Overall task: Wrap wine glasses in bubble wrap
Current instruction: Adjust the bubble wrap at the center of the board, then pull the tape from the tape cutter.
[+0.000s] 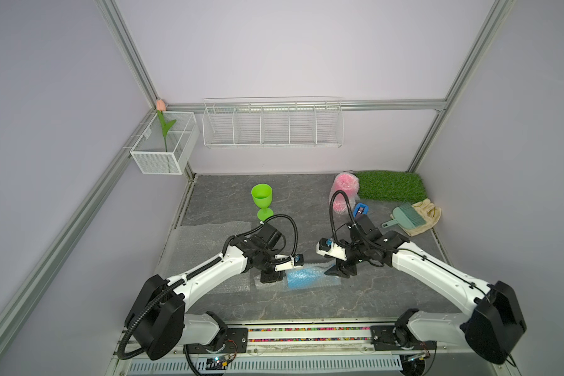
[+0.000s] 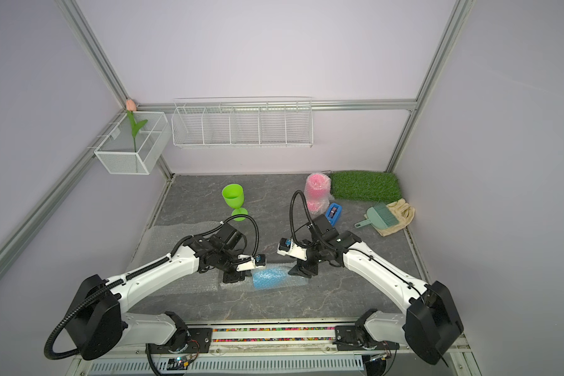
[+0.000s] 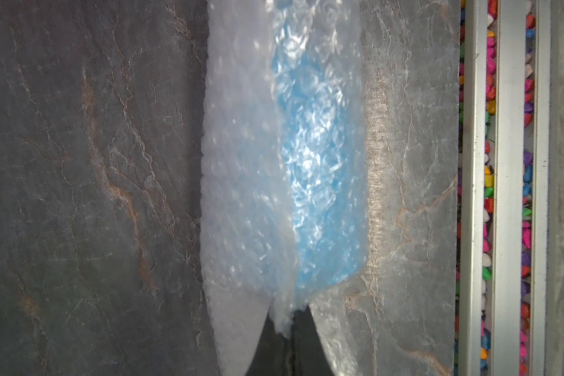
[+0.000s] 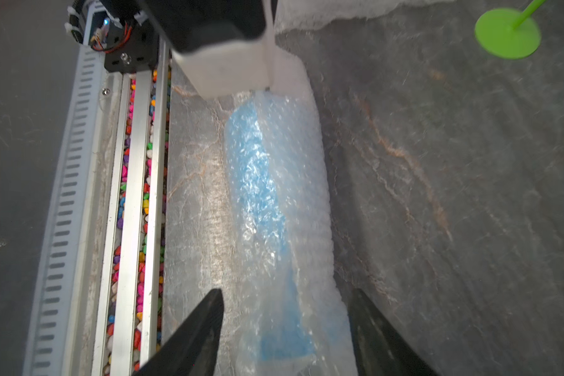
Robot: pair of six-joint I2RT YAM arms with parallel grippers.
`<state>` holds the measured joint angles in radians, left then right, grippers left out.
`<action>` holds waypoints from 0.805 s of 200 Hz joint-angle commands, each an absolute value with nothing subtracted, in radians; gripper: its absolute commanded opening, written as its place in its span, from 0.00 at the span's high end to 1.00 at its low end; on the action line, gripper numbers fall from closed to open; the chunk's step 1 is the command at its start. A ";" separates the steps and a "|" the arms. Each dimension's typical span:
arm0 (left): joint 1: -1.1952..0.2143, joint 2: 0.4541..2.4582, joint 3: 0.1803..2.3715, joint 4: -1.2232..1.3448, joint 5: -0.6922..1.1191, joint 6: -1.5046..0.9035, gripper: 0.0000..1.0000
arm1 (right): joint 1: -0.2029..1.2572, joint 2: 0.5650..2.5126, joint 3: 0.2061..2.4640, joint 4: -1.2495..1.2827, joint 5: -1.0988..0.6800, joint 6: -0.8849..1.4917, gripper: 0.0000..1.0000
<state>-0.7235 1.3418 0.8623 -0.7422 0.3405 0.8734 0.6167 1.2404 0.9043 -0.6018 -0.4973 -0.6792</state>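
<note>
Near the worktop's (image 1: 306, 302) front edge, the blue goblet (image 1: 302, 278) lies on its side in bubble wrap (image 3: 241, 195), with bare slate behind it. The left gripper (image 3: 284, 325) is pinched closed on the wrap's end. The right gripper (image 4: 287, 291) straddles the other end, jaws wide apart, gripping nothing. There are three goblets: the blue goblet, a green goblet (image 1: 261, 195) standing upright, and a pink goblet (image 1: 344, 190), wrapped.

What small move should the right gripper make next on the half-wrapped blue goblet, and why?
Probably stay open and lift away from the bubble wrap: the right gripper stands open astride one end of the partly covered blue goblet, while the left gripper is shut on the wrap's other end.
</note>
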 commanded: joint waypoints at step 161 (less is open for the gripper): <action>-0.727 1.253 0.851 -0.769 0.284 0.934 0.94 | -0.121 1.505 0.828 -0.007 -0.704 0.625 0.55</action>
